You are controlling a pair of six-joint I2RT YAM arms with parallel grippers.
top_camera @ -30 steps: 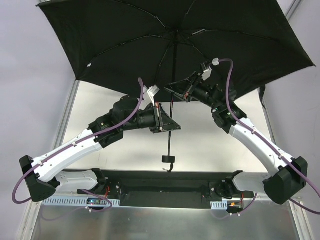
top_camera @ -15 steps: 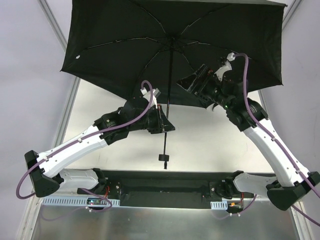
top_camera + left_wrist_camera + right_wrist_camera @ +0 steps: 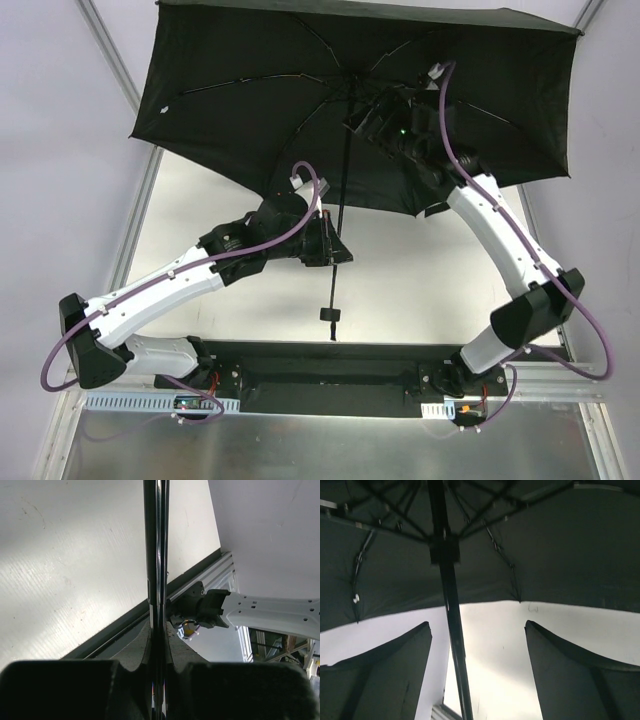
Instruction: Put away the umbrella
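The black umbrella (image 3: pixel 250 90) is open, its canopy spread over the far half of the table. Its thin shaft (image 3: pixel 343 180) runs down to the small handle (image 3: pixel 330 315), which hangs above the table. My left gripper (image 3: pixel 338 250) is shut on the shaft low down; in the left wrist view the shaft (image 3: pixel 156 555) passes between the pressed jaws (image 3: pixel 157 650). My right gripper (image 3: pixel 360 118) is high under the canopy and open. In the right wrist view the shaft (image 3: pixel 452 630) stands between its spread fingers (image 3: pixel 395 670), near the left one and touching neither, just below the runner (image 3: pixel 444 547).
The white table (image 3: pixel 420 270) lies beneath. A black base rail (image 3: pixel 330 365) with both arm mounts runs along the near edge. Aluminium frame posts (image 3: pixel 110 60) rise at the far corners. The canopy overhangs the table's left and right edges.
My right gripper has opened and climbed along the shaft to just under the runner. The canopy has turned a little. The left gripper still holds the shaft.
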